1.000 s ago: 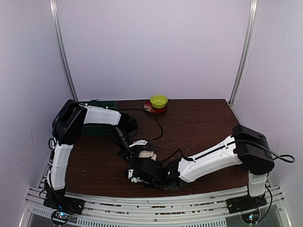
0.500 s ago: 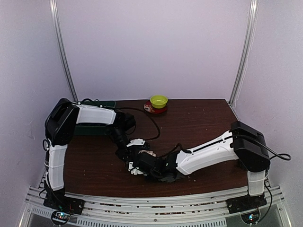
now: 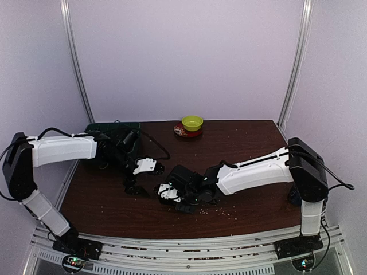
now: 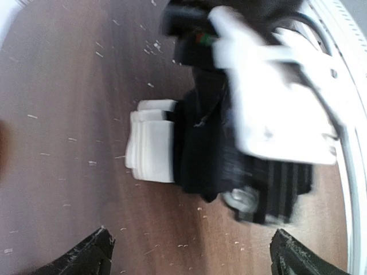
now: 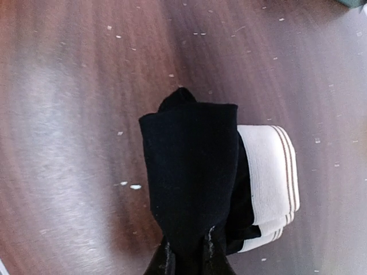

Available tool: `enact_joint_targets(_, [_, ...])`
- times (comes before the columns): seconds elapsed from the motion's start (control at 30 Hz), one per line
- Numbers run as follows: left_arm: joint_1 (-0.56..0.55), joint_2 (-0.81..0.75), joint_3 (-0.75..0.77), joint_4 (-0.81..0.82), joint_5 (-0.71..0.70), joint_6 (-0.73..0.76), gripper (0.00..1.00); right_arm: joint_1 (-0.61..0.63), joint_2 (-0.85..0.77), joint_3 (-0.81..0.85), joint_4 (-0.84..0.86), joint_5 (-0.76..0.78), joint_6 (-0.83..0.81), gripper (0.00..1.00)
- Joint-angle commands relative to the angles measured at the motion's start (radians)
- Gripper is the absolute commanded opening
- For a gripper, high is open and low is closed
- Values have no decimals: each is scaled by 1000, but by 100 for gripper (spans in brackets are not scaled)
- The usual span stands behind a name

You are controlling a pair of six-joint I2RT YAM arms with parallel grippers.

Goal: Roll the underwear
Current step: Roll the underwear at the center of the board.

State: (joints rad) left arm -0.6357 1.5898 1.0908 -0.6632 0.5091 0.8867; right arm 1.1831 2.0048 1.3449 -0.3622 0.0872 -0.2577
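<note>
Right wrist, fingers pinching underwear, tips cropped

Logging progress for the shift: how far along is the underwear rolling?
Done: the underwear is bundled into a loose roll, white band at one end. In hand: the right hand is shut on its black fabric. The left hand is open and off it. Left: likely more rolling with both hands before letting go.

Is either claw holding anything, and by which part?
The right gripper pinches the loosely rolled underwear by its black fabric, beside the white band. The left gripper is open and empty.
</note>
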Motion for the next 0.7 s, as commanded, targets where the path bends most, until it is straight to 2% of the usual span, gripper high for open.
enact_joint_targets(0.0, [7, -232, -201, 350, -28, -5, 98, -57, 38, 66, -214, -307, 101, 0])
enact_joint_targets(0.17, [-16, -319, -341, 459, 0, 83, 98, -122, 92, 115, -267, -502, 159, 0])
enact_joint_targets(0.37, [-112, -219, -399, 586, -114, 108, 97, -183, 161, 176, -292, -645, 185, 0])
enact_joint_targets(0.57, [-170, -109, -367, 678, -185, 88, 79, -210, 228, 227, -319, -661, 179, 0])
enact_joint_targets(0.67, [-193, -55, -344, 682, -203, 96, 78, -225, 241, 234, -319, -665, 172, 0])
